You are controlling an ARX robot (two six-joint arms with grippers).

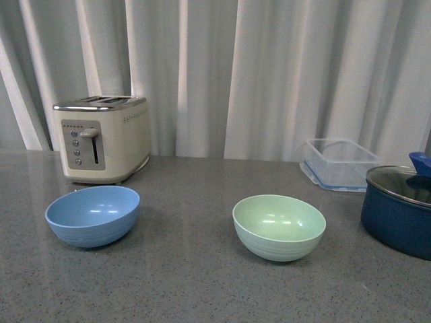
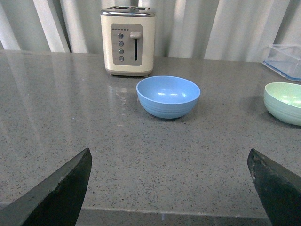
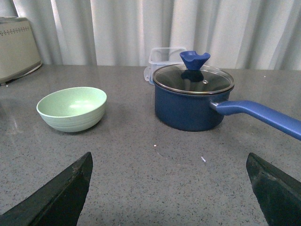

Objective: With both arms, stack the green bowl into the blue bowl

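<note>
green bowl (image 3: pixel 73 109) beyond wide-spread right pincer (image 3: pixel 169 157)

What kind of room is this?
Probably a mock kitchen counter, perhaps a test setup: a cream toaster, a navy lidded pot, a blue bowl and a green bowl sit on a grey speckled worktop, with white curtains behind.
</note>
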